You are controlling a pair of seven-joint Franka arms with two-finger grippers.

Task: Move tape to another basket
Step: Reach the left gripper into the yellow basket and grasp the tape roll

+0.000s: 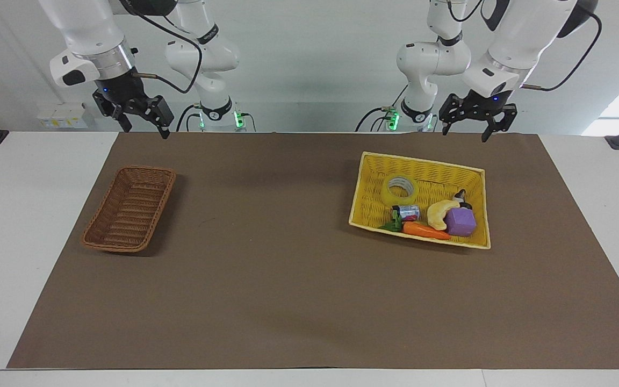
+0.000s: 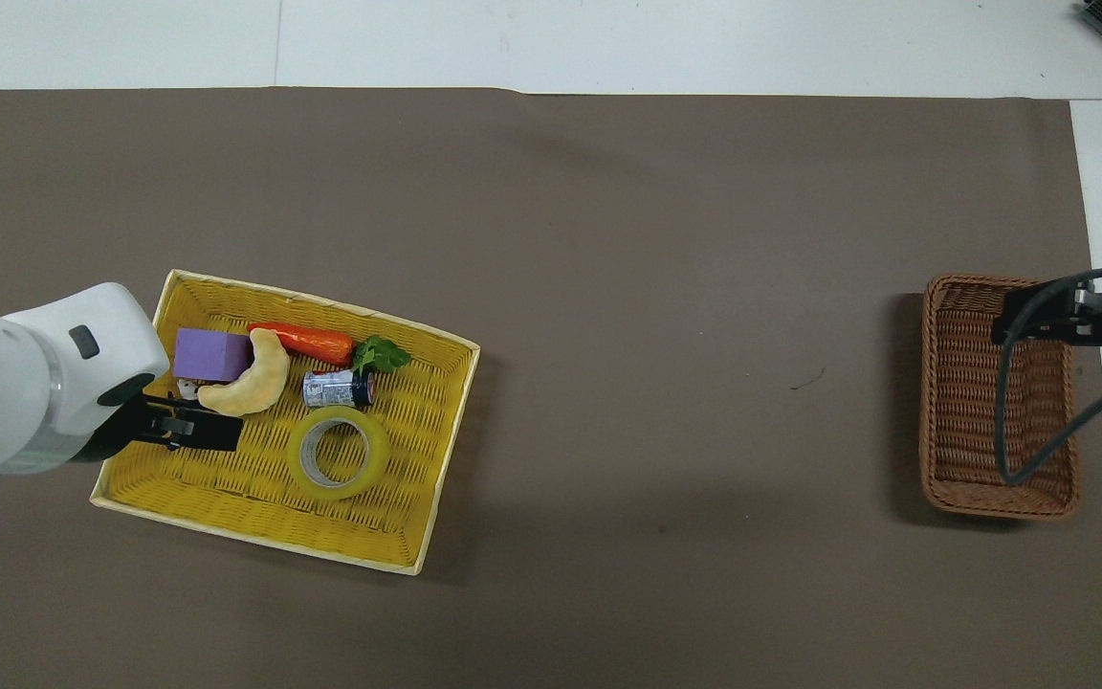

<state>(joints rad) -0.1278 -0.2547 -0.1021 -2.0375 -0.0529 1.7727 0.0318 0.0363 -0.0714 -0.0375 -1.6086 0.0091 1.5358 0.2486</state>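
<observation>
Here, tape (image 1: 400, 189) lying flat inside yellow basket (image 1: 364, 191), both pincers raised and holding nothing.

Resting on its side face, hollow core pointing straight up, so no long axis across the weave; sitting in the part of the yellow basket nearer to the robots, just beside a small can (image 1: 409, 213), with a banana (image 1: 440, 212), purple block (image 1: 460, 221), carrot (image 1: 425, 230) and small panda figure (image 1: 462, 198) sharing the same basket. Left pincer (image 1: 469, 129) hanging above the panda's end of the yellow basket, fingers spread apart, touching nothing. Right pincer (image 1: 147, 127) waiting in the air over the brown wicker basket (image 1: 130, 207), fingers parted and empty. Wicker basket standing well apart at the right arm's end of the tabletop (image 1: 266, 279), long axis running from nearer the robots to farther from them.
</observation>
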